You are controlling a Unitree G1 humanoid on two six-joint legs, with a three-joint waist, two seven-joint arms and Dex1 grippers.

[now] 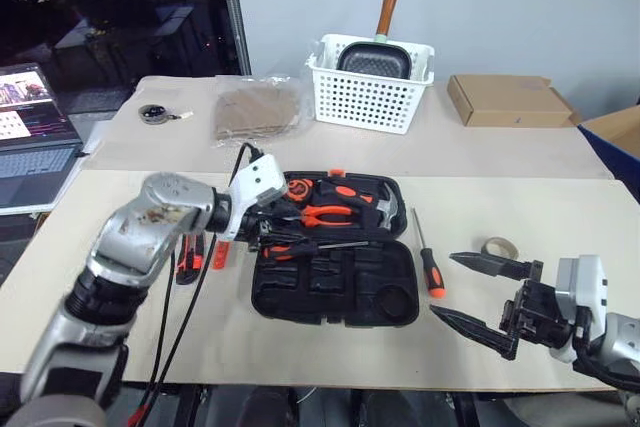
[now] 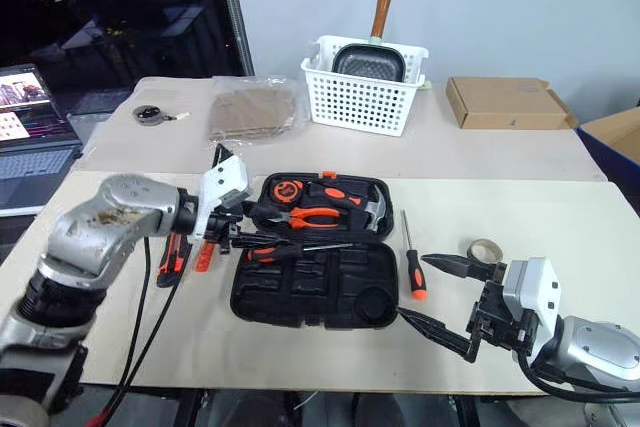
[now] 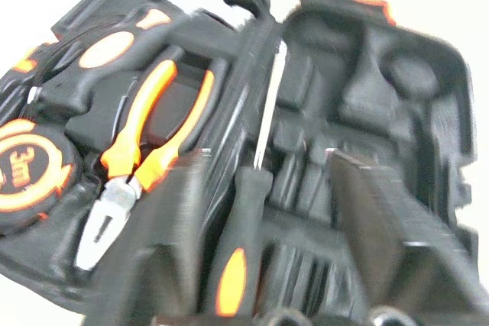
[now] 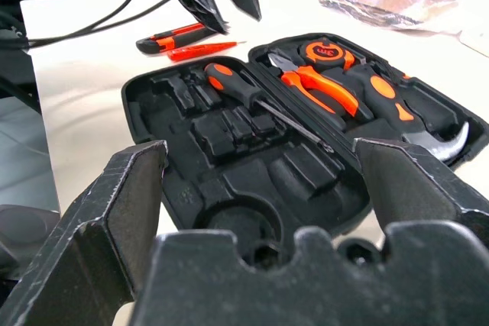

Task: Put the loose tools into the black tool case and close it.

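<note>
Black tool case [image 1: 335,282] lies open at table centre, one long screwdriver [image 1: 305,247] laid across its recesses. Left gripper [image 1: 262,232], at its 9 o'clock edge, is closing, presumably after depositing. Right gripper [image 1: 480,292], spread empty at 4 o'clock, waits near the second screwdriver [image 1: 428,257].

You get even, bright light on the worktop [image 1: 520,217]; the left wrist view is motion-blurred, its background blown out white.
</note>
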